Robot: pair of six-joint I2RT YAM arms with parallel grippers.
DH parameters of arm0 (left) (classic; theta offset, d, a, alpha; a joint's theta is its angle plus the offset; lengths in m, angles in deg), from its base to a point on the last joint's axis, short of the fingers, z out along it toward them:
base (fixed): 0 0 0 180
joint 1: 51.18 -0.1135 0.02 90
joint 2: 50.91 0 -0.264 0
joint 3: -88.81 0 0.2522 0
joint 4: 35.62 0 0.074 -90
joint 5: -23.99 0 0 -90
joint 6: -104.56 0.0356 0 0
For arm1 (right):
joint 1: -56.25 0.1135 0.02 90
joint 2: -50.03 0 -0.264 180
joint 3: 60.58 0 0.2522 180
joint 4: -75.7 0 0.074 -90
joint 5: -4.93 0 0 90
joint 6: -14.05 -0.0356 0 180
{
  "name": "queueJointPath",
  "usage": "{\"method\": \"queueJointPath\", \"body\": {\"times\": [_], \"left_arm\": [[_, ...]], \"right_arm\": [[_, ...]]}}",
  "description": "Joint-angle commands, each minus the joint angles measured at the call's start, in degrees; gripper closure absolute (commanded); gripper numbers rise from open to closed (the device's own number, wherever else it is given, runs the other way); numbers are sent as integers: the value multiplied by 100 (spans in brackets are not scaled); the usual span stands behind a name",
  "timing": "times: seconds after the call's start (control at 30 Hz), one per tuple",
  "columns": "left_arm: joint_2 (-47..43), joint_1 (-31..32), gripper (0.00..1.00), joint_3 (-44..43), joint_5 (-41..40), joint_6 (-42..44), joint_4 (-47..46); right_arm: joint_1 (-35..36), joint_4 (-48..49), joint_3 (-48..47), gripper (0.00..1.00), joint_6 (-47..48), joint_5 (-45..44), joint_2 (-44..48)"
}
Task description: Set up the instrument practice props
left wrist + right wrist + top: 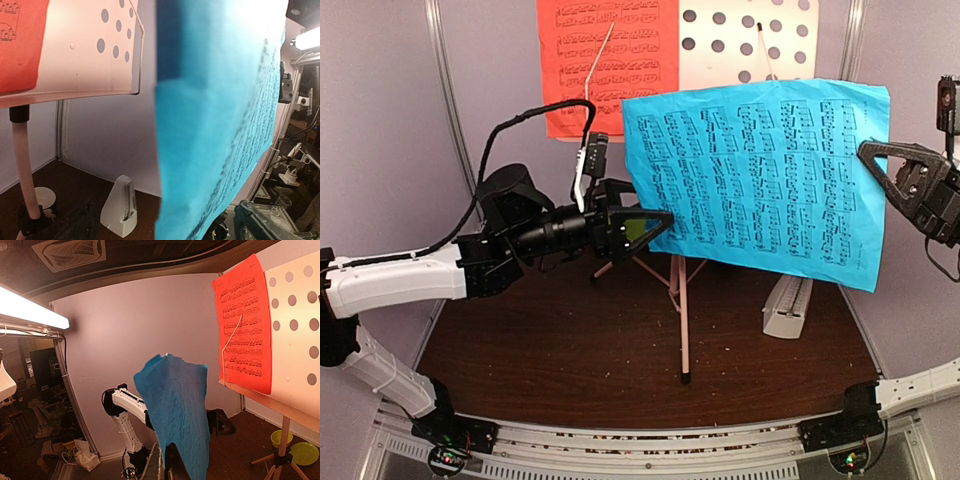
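My right hand is clamped on the right edge of the cyan sheet-music page, holding it up in the air across the middle and right of the overhead frame. The page hangs in front of the pale pink music stand, whose perforated desk sits at the top centre. The red page rests on the left half of that desk.

My left hand is at the cyan page's left edge with its fingers spread wide. In the left wrist view the sheet fills the centre of the frame between them, but I can't tell whether either finger touches the paper.

The white metronome stands on the dark worktop below the page's lower right corner, right of the stand's post. In the lower right of the right wrist frame, two lime-green dishes lie by the tripod legs.
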Motion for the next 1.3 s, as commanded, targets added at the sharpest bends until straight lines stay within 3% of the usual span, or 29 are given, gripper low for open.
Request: {"method": "queueJointPath", "body": {"times": [0.0, 0.1, 0.17, 0.23, 0.27, 0.33, 0.4, 0.5, 0.57, 0.6, 0.7, 0.8, 1.1, 1.27], "left_arm": [[185, 19, 12, -214, 866, -665, -1418], [197, 82, 35, -324, 1128, -714, -1377], [164, 145, 62, -347, 1212, -742, -1362], [95, 213, 96, -301, 1146, -722, -1314], [34, 242, 100, -260, 1088, -698, -1257], [-134, 249, 100, -177, 963, -641, -1092], [-363, 240, 100, -252, 866, -320, -327], [-733, 235, 100, -701, 828, 596, 1849], [-838, 236, 100, -1117, 781, 1205, 3405], [-848, 239, 100, -1320, 769, 1439, 4112], [-766, 240, 100, -1936, 765, 2051, 5848], [-644, 240, 100, -2433, 812, 2343, 6951], [18, 489, 100, -3679, 1025, 2933, 8983], [441, 626, 100, -4088, 1188, 3051, 9373]], "right_arm": [[-18, -219, -112, 100, -35, 108, 68], [-15, -216, 71, 100, 17, -191, 220], [-22, -181, 247, 100, 61, -413, 332], [-19, -81, 428, 100, 74, -565, 423], [-13, -12, 538, 100, 63, -636, 472], [-15, 64, 758, 97, -8, -869, 572], [-16, -94, 912, 73, -71, -1292, 676], [-20, -899, 891, 39, -115, -2212, 792], [-18, -1507, 772, 10, -73, -2544, 817], [-16, -1762, 695, 2, -44, -2624, 810], [-15, -2380, 517, 0, 84, -2633, 732], [-18, -3059, 227, 0, 236, -2535, 375], [-19, -3610, -534, 0, 967, -1116, -907], [11, -3383, -996, 5, 1242, -529, -1705]]}}
